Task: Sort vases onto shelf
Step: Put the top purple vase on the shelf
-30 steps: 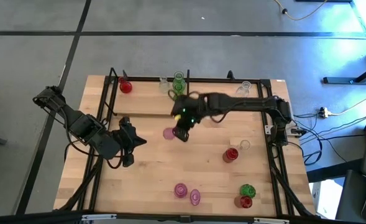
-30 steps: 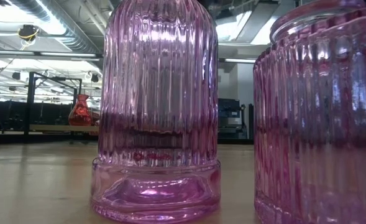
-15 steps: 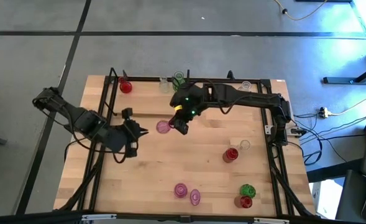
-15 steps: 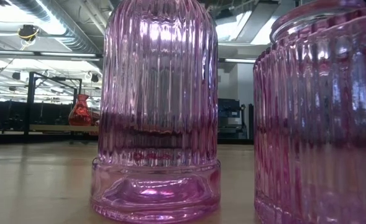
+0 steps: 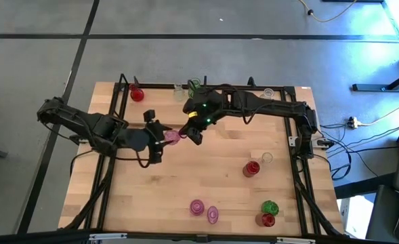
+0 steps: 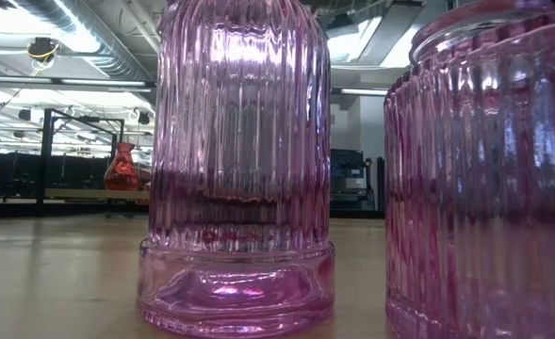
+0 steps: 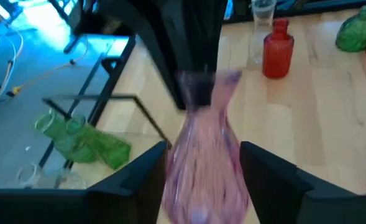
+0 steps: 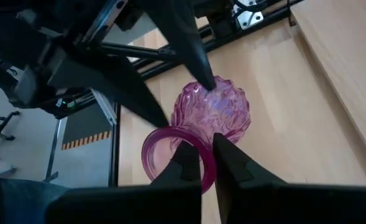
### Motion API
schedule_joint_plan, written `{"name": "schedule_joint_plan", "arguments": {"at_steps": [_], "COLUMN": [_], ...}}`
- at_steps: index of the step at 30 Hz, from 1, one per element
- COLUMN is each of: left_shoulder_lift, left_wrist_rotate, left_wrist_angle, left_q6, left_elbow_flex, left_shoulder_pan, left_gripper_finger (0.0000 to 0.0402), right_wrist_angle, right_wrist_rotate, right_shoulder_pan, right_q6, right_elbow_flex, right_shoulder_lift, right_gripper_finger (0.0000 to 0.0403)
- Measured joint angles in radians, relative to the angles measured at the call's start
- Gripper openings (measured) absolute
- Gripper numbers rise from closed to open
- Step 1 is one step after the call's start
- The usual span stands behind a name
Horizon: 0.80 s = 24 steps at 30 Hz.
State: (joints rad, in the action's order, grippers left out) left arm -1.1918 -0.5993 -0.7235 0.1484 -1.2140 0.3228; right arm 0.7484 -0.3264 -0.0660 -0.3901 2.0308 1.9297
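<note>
From above, you can see your right gripper and your left gripper meet over the middle of the table, with a pink vase between them, just in front of the shelf. The low camera shows you only two big pink ribbed vases up close and a small red vase far back. In your left wrist camera the left fingers stand apart on both sides of the pink vase's belly, and in your right wrist camera the right fingers pinch tight on its rim.
</note>
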Motion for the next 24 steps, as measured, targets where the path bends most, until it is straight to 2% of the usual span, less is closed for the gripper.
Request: {"name": "schedule_joint_plan", "arguments": {"at_steps": [11,16,24], "left_shoulder_lift": [-0.076,-0.080,-0.084], "left_wrist_rotate": [0.119,0.132,0.158], "left_wrist_angle": [0.099,0.116,0.092], "left_q6": [-0.028,-0.032,-0.032], "left_elbow_flex": [0.000,0.000,0.001], "left_shoulder_pan": [-0.087,-0.102,-0.107], "left_gripper_finger": [0.0210,0.0210,0.0186], "right_wrist_angle": [0.009,0.029,0.030], "right_wrist_rotate": [-0.003,-0.036,-0.026], "right_shoulder_pan": [0.000,0.003,0.006], "right_q6": [-0.002,-0.015,-0.027], "right_elbow_flex": [-0.001,-0.001,0.000], "right_shoulder_lift": [0.010,0.041,0.050], "right_gripper_finger": [0.0001,0.0001,0.0001]}}
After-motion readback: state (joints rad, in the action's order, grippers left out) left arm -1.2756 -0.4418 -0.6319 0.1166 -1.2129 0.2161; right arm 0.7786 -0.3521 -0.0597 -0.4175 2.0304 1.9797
